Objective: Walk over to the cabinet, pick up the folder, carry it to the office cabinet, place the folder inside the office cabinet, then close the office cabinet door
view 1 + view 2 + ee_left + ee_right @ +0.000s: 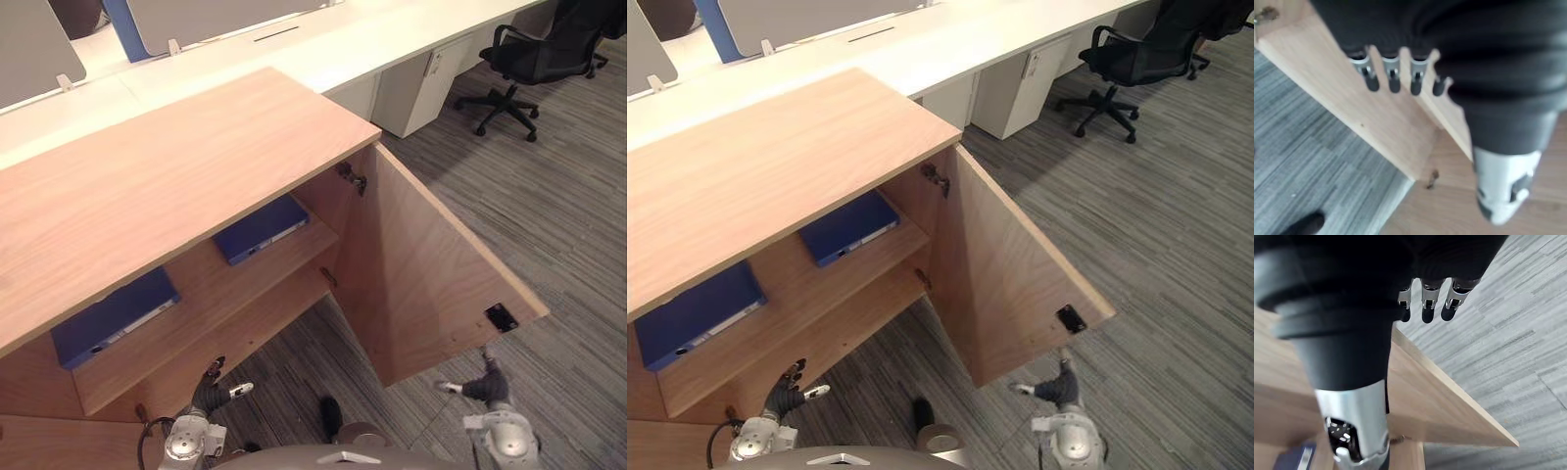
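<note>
Folder (261,228) at shelf (196,286) edge; door (421,274) wide open

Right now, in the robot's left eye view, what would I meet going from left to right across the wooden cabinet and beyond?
In order: first blue folder on the shelf → second blue folder on the same shelf → open cabinet door → black office chair.

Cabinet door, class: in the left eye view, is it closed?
No: the cabinet door stands swung wide open, exposing the right folder and the left folder on the shelf.
</note>
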You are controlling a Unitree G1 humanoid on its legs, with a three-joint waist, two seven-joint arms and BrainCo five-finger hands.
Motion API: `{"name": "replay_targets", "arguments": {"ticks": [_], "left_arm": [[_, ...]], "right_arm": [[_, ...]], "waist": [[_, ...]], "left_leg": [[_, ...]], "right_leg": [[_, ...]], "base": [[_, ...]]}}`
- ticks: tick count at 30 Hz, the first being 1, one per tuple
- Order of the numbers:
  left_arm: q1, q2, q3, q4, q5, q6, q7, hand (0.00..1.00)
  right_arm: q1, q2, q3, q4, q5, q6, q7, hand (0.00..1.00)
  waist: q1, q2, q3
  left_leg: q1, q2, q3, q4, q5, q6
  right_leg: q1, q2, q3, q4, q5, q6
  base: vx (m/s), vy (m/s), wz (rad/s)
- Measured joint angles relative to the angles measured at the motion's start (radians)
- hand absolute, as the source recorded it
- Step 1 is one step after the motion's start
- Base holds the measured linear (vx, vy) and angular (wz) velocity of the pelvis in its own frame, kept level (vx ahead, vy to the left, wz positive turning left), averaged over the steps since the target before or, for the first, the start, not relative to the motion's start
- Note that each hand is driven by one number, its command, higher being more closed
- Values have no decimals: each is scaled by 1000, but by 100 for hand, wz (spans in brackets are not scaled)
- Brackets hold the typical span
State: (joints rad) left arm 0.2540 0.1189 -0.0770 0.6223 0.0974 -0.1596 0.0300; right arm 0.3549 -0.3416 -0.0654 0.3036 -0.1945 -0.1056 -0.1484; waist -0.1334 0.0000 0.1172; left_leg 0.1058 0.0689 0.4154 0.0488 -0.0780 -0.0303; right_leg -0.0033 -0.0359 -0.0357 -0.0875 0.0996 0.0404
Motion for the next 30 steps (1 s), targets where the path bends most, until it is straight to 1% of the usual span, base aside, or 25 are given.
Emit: {"name": "replay_targets", "arguments": {"ticks": [3,4,5,9,11,13,17,19,21,22,24,25,27,30], "left_arm": [[-15,-1,-10,24,17,0,1,0],[-16,-1,-12,25,22,0,1,0],[-16,-1,-15,26,26,0,1,0],[-17,-1,-19,29,27,0,8,0],[-11,-1,-21,30,27,0,10,0],[-12,-1,-24,35,26,0,10,0],[-10,4,-23,63,26,0,12,0],[-8,12,-24,63,26,0,13,0],[-6,23,-22,64,26,0,15,0],[-5,27,-19,64,25,0,20,0],[-7,27,-12,64,24,0,23,0],[-5,27,-6,64,22,0,28,0],[-4,27,1,67,21,1,29,0],[-3,22,17,76,10,3,31,0]], "right_arm": [[3,10,148,24,-66,-2,58,0],[3,10,182,25,-83,-8,74,0],[4,35,232,29,-103,-18,90,0],[-17,88,324,31,-168,-67,125,0],[-45,111,331,47,-178,-75,123,0],[-76,116,320,70,-192,-74,119,0],[-105,120,246,146,-210,-65,87,0],[-115,120,210,190,-218,-60,71,0],[-123,121,175,234,-226,-45,60,0],[-125,122,156,262,-225,-37,45,0],[-127,131,125,296,-222,-25,32,0],[-135,139,118,326,-201,-17,31,0],[-145,151,117,358,-170,-15,31,0],[-160,196,92,415,-121,3,31,0]], "waist": [[27,-6,-3],[30,-8,-6],[38,-12,-18],[77,-23,-28],[90,-29,-34],[93,-32,-36],[109,-42,-40],[110,-49,-43],[115,-55,-47],[123,-56,-47],[121,-55,-47],[127,-56,-47],[132,-56,-49],[139,-57,-50]], "left_leg": [[-3,-2,-11,0,-1,-4],[-6,-3,-18,0,-3,-8],[-19,-6,-40,0,0,-11],[-26,-14,-58,-3,1,-10],[-30,-22,-65,-10,4,-5],[-36,-32,-75,-17,9,1],[-33,-53,-94,-30,17,16],[-35,-62,-109,-35,19,20],[-33,-68,-118,-36,18,22],[-31,-72,-123,-36,16,26],[-27,-81,-144,-40,19,31],[-16,-86,-146,-53,23,36],[-13,-95,-156,-72,33,45],[4,-110,-187,-114,61,57]], "right_leg": [[-1,-3,-12,0,6,2],[-1,-4,-15,0,6,2],[-4,-9,-33,0,7,3],[-5,-16,-37,8,8,7],[-9,-25,-44,15,11,15],[-19,-33,-58,24,9,23],[-15,-54,-65,40,4,33],[-13,-64,-86,43,2,39],[-9,-70,-90,51,-5,47],[-6,-76,-95,54,-8,51],[2,-83,-116,67,-20,57],[3,-87,-118,77,-27,58],[3,-97,-134,83,-32,62],[8,-106,-155,89,-39,69]], "base": [[-67,-16,1],[-60,-20,25],[-50,-16,29],[-30,8,15],[-8,34,14],[-9,50,19],[17,57,16],[19,48,21],[14,41,17],[12,34,18],[5,26,26],[-16,41,15],[-26,40,19],[-12,22,28]]}}
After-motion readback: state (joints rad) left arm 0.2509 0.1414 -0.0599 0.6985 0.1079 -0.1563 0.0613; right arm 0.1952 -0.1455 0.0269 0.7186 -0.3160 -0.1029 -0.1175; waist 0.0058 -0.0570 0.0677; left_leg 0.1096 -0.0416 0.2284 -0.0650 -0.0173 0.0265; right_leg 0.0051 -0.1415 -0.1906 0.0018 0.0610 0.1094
